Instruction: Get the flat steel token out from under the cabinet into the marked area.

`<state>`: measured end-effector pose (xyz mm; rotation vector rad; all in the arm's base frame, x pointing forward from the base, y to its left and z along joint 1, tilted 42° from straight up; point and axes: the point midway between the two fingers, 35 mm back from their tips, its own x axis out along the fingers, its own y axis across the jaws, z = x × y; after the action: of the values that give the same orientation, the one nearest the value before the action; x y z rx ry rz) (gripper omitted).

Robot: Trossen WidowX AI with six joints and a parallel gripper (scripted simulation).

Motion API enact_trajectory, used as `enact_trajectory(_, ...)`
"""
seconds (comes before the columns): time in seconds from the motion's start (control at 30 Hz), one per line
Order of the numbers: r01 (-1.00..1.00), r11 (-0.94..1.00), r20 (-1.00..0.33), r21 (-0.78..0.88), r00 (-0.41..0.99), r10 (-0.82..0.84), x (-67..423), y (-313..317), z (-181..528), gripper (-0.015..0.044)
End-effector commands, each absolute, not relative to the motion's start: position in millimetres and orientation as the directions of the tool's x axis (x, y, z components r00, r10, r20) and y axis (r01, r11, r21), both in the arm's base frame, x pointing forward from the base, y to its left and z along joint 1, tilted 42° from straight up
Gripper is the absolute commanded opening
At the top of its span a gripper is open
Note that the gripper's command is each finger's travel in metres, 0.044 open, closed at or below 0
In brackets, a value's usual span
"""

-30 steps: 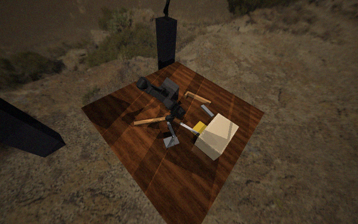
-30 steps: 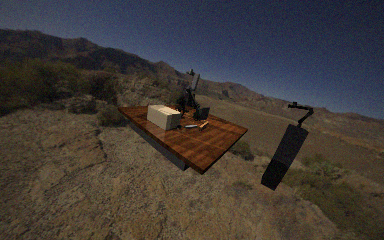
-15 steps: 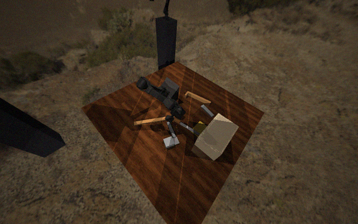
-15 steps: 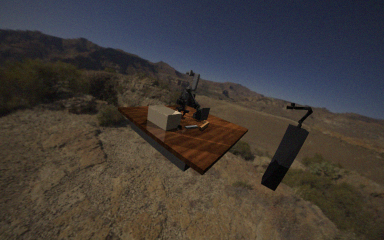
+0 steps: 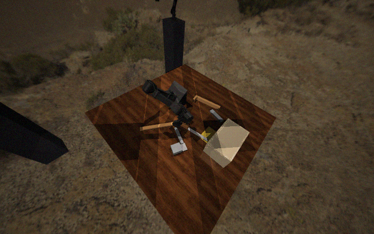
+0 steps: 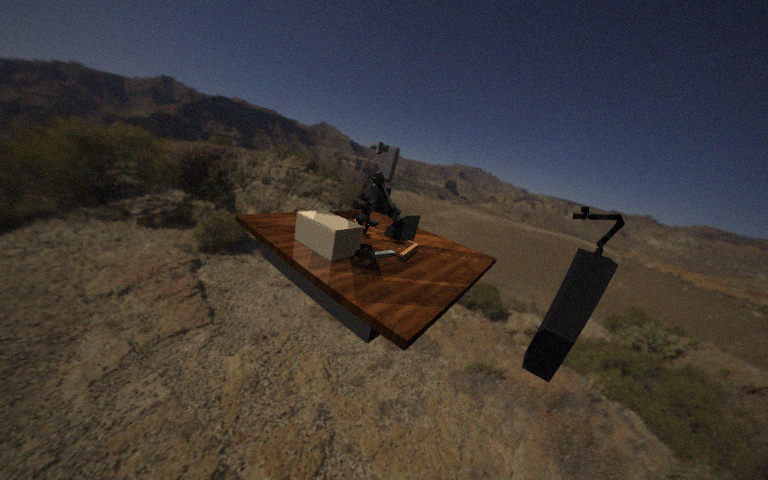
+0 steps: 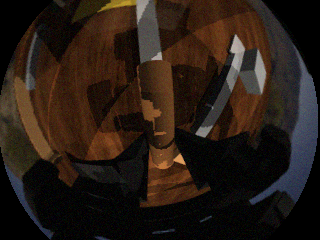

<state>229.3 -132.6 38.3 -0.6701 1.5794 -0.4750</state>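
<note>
My gripper [image 5: 177,124] [image 7: 160,131] is shut on the wooden handle of a thin grey-bladed tool, gripping it near one end, low over the table [image 5: 183,188]. The beige cabinet [image 5: 226,142] [image 6: 325,234] stands ahead of the gripper. The yellow marked area [image 5: 208,133] lies in front of the cabinet. The tool's thin grey blade [image 5: 197,133] [image 7: 147,20] lies with one end at the marked area. The steel token is not visible in any view.
A grey paddle tool [image 5: 178,147] [image 7: 248,70] lies just in front of the gripper. An L-shaped wooden stick [image 5: 206,101] [image 6: 407,251] and a short grey bar [image 5: 215,114] [image 6: 384,253] lie behind the cabinet. Dark camera posts [image 5: 173,43] [image 6: 569,312] stand off the table.
</note>
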Motion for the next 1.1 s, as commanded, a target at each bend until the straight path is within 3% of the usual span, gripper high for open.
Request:
enact_trajectory(0.0, -0.141, 0.743, -0.747, -0.654, -0.037, -0.664, 229.7, -132.4, 38.4, 0.0112)
enact_trajectory(0.13, -0.141, 0.743, -0.747, -0.654, -0.037, -0.664, 229.7, -132.4, 38.4, 0.0085)
enact_trajectory(0.27, -0.141, 0.743, -0.747, -0.654, -0.037, -0.664, 229.7, -132.4, 38.4, 0.0)
enact_trajectory(1.07, -0.136, 0.744, -0.747, -0.654, -0.04, -0.664, 253.2, -130.6, 36.1, 0.0)
